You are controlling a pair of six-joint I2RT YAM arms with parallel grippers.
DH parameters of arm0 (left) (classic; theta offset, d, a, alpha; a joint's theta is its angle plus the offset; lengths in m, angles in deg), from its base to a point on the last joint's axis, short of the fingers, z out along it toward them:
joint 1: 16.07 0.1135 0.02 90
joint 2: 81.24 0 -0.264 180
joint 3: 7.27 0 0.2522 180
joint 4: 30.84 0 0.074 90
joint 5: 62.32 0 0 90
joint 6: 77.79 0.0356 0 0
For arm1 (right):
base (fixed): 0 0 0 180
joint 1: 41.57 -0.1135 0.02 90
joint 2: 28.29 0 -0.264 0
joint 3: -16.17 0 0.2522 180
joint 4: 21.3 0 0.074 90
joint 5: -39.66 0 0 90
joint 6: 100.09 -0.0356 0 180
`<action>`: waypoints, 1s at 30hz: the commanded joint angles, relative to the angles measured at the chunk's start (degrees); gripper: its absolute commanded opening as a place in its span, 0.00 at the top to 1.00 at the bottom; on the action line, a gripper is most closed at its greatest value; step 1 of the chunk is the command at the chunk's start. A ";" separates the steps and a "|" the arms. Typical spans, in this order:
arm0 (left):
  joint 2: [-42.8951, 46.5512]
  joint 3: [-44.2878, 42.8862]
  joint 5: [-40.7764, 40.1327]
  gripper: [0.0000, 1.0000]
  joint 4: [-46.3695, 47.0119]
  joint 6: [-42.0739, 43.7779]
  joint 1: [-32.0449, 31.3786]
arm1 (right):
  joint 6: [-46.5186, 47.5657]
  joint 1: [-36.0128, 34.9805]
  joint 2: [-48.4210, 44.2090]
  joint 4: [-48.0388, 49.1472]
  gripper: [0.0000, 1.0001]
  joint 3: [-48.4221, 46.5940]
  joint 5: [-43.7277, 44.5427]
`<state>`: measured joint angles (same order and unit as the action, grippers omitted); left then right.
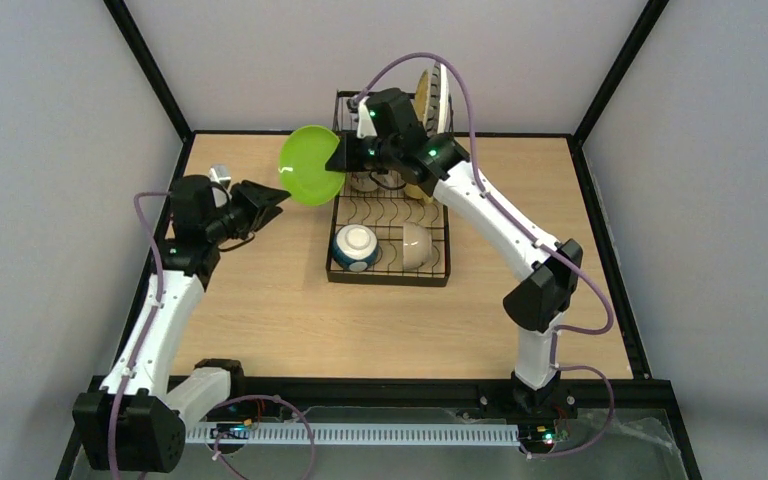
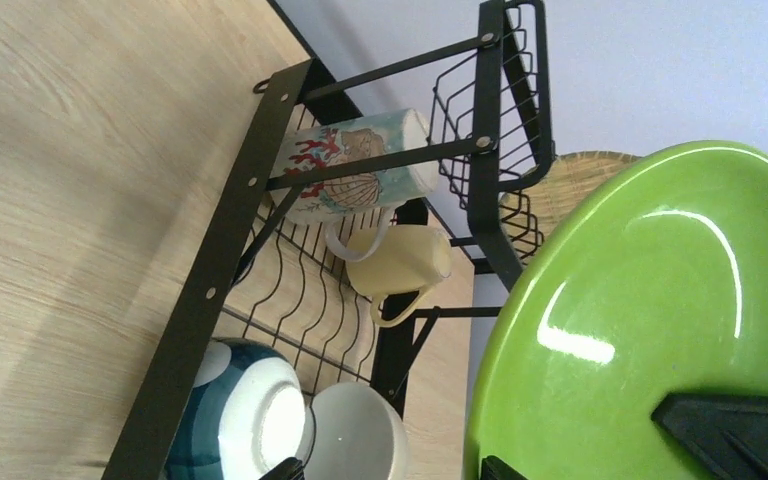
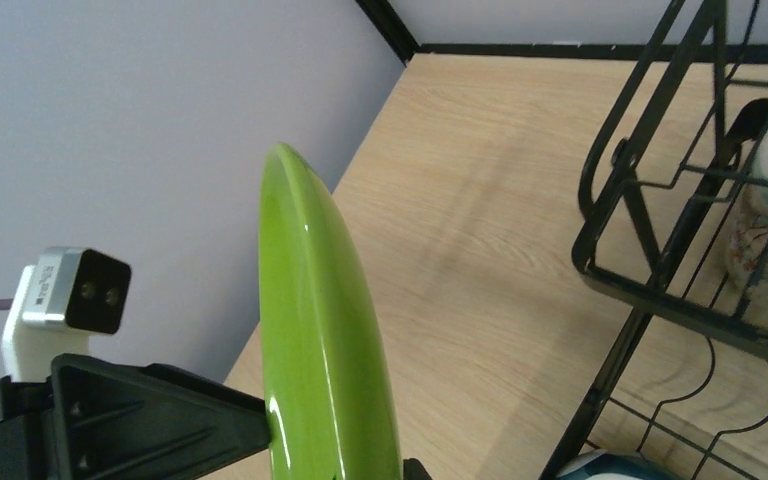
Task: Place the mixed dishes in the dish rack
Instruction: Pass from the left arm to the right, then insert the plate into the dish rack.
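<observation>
A green plate (image 1: 310, 165) hangs on edge in the air left of the dish rack (image 1: 388, 278). My right gripper (image 1: 343, 157) is shut on its right rim; in the right wrist view (image 3: 380, 472) the plate (image 3: 325, 330) is edge-on between the jaws. My left gripper (image 1: 278, 200) is open at the plate's lower left rim. In the left wrist view (image 2: 390, 470) the plate (image 2: 650, 300) lies against one of the left gripper's fingers. A blue-outside bowl (image 1: 355, 247) and a cream bowl (image 1: 415, 245) sit in the rack's lower level. The yellow plate (image 1: 423, 95) and striped plate (image 1: 443, 100) stand at the back.
A patterned mug (image 2: 350, 170) and a yellow mug (image 2: 400, 262) lie under the rack's raised basket (image 2: 505, 110). The wavy wire slots (image 2: 305, 300) between mugs and bowls hold nothing. Grey walls enclose the table on three sides.
</observation>
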<state>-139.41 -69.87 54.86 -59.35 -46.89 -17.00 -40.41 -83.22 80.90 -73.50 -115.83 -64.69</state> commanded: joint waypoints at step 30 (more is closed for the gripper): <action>5.43 0.51 -9.31 0.01 -15.57 11.94 -0.73 | 17.49 0.51 12.38 0.46 1.00 -20.82 49.07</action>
<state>-135.39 -72.29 47.56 -71.50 -37.90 -16.80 -27.87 -82.89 90.19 -74.83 -135.04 -28.91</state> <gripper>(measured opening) 0.989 0.114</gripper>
